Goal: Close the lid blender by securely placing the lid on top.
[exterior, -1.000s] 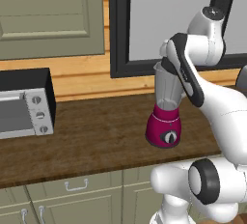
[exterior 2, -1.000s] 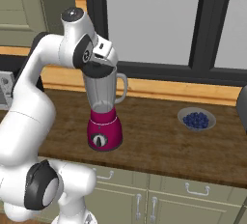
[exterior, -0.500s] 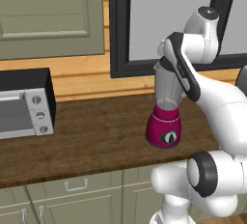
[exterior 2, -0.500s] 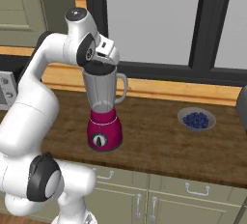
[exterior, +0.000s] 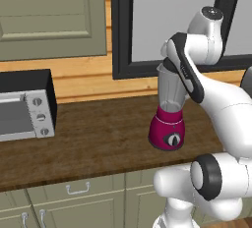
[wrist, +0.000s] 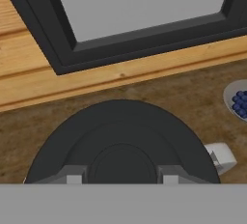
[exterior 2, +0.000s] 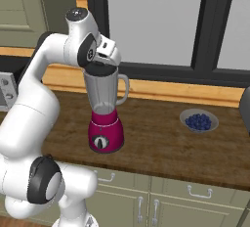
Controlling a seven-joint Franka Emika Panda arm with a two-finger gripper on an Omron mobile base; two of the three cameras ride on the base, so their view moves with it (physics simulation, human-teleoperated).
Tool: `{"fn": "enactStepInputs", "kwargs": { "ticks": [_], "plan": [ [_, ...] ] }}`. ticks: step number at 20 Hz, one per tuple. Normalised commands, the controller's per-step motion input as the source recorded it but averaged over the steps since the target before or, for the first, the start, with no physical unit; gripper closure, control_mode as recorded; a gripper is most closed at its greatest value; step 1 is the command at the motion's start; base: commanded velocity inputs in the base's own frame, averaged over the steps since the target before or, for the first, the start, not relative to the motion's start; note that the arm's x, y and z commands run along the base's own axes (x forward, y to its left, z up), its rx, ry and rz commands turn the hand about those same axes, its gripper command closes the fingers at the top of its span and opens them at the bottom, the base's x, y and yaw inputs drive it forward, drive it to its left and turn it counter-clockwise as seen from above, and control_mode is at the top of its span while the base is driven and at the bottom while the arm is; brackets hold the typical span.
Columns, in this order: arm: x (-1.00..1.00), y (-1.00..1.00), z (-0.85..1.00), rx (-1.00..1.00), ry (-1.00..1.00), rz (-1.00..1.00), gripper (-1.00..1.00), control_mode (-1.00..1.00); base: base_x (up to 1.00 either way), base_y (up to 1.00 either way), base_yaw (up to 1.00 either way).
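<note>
1. Nearest the cameras, pale green cabinet drawers [exterior 2: 195, 192] with metal handles ran below the front edge of the wooden counter [exterior: 98, 143].
2. The blender [exterior 2: 104, 118] stood on the counter toward its near edge, its magenta base and black dial facing forward and its clear grey jar rising upright, the side handle pointing right in the right base view.
3. The gripper [wrist: 119, 177] hung directly over the jar's mouth, its two dark fingers drawn narrow around the raised centre of the lid [wrist: 123, 141].
4. Held that way, the dark round lid sat level at the top of the jar; in the right base view it showed as a dark band [exterior 2: 101, 71] across the rim, though whether it was fully seated could not be told.
5. In the left base view the white arm crossed in front of the jar's right side, hiding its handle, with the blender [exterior: 169, 116] near the middle of the counter.
6. To the left, well apart from the blender, a silver-and-black toaster oven [exterior: 24, 106] stood against the wooden wall panel.
7. To the right, also well apart, a pale bowl of blueberries [exterior 2: 198, 121] rested on the counter.
8. Farthest back, a dark-framed window [exterior 2: 161, 20] rose above the wood trim, with a green wall cabinet [exterior: 49, 15] to its left.
</note>
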Motion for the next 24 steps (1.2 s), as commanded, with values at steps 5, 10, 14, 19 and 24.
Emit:
{"fn": "enactStepInputs", "kwargs": {
  "ticks": [5,10,14,19,24],
  "plan": [
    [0.10,0.00,-0.06,0.00,0.00,0.00,1.00,-1.00,0.00,0.00,0.00],
    [0.17,0.00,-0.09,-0.01,0.00,0.00,1.00,-1.00,0.00,0.00,0.00],
    [0.13,0.01,-0.06,-0.01,0.00,0.00,1.00,-1.00,0.00,0.00,0.00],
    [0.02,0.02,-0.08,-0.01,0.00,0.00,1.00,-1.00,0.00,0.00,0.00],
    [0.00,0.11,-0.21,-0.04,0.00,0.00,1.00,-1.00,0.00,0.00,0.00]
  ]
}}
